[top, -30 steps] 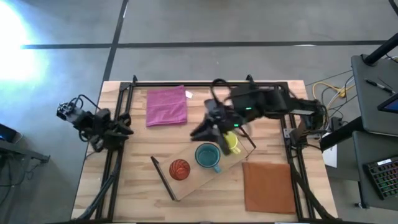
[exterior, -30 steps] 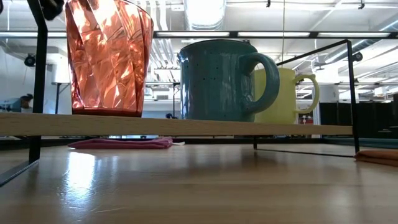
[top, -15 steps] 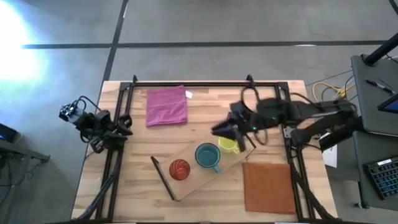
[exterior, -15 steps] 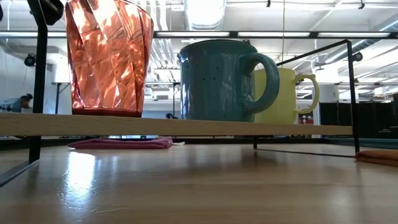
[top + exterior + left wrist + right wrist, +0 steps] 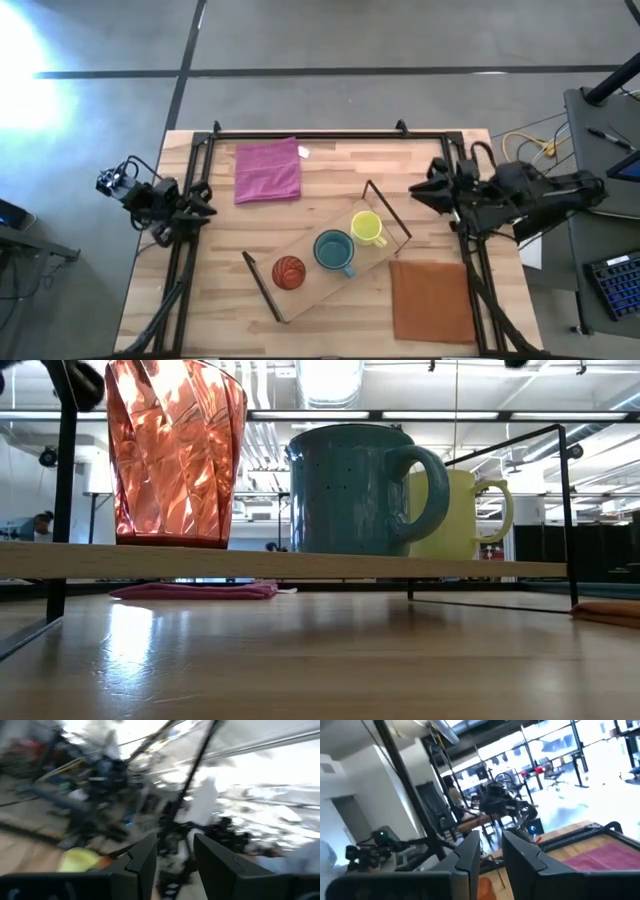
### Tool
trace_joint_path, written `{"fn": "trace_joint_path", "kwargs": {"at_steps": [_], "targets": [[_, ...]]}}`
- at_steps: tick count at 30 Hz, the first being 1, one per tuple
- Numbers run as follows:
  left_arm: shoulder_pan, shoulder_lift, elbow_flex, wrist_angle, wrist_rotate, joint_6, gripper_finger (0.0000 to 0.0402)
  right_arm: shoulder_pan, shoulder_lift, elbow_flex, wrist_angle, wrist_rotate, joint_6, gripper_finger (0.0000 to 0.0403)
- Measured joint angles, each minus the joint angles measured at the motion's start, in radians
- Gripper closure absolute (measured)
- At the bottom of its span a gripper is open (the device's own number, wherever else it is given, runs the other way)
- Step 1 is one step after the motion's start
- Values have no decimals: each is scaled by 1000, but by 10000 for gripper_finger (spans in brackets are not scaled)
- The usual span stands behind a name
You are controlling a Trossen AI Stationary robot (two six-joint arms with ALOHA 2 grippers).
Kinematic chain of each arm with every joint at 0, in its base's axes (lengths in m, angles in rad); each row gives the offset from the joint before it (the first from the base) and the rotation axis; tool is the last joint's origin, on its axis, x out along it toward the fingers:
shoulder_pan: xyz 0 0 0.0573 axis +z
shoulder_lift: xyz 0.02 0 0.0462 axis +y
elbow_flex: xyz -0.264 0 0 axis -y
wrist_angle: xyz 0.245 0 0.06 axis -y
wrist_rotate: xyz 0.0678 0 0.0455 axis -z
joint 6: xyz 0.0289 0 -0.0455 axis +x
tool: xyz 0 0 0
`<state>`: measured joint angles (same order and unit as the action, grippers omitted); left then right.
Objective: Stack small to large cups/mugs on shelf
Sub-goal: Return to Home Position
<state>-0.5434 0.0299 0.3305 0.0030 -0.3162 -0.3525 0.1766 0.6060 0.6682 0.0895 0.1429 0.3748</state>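
- On the shelf (image 5: 312, 284), lower centre of the high view, standing upright in a row from lower left to upper right: orange-red cup (image 5: 288, 271), teal mug (image 5: 333, 250), yellow-green mug (image 5: 366, 227).
- At the bench's (image 5: 330, 165) right edge: right claw (image 5: 424, 189), fingers a narrow gap apart, empty.
- At the left edge: left claw (image 5: 203, 204), likewise slightly parted, gripping nothing.
- Upper left of the bench: pink cloth (image 5: 268, 170); lower right: brown mat (image 5: 432, 298).

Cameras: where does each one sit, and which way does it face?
High view: overhead, looking down on the table; both arms at its sides.
Low view: tabletop height, level toward the shelf.
Left wrist view: on its arm, past parted jaws into the room.
Right wrist view: likewise, toward pink cloth.
High and low share the shelf.
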Motion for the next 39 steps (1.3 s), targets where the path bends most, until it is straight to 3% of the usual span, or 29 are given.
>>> {"fn": "trace_joint_path", "kwargs": {"at_steps": [6, 11, 14, 17, 21, 23, 27, 32, 39], "targets": [[0, 0, -11, -36, -165, 31, 285, -1, -187, -196, 50, 19, 3, 333], [0, 0, 12, 32, -299, 203, 285, -1, -348, -277, 34, 45, -44, 334], [0, 0, 48, 36, -314, 306, 285, 0, -449, -295, 25, 57, -90, 332], [0, 0, 88, 33, -256, 334, 285, 0, -526, -316, -22, 65, -96, 334], [0, 0, 82, 31, 118, 331, 285, 0, -592, -346, -50, 57, -90, 333], [-1, 1, 41, 54, 184, 299, 285, 0, -604, -370, -57, 41, -91, 330], [0, 1, -95, 216, 96, 258, 285, 0, -605, -410, -33, 40, -83, 326], [0, 2, -309, 608, 61, 306, 285, 0, -606, -472, 92, 6, -110, 329], [0, -1, -322, 540, 10, 245, 285, 0, -606, -526, 114, 6, -111, 334]]}}
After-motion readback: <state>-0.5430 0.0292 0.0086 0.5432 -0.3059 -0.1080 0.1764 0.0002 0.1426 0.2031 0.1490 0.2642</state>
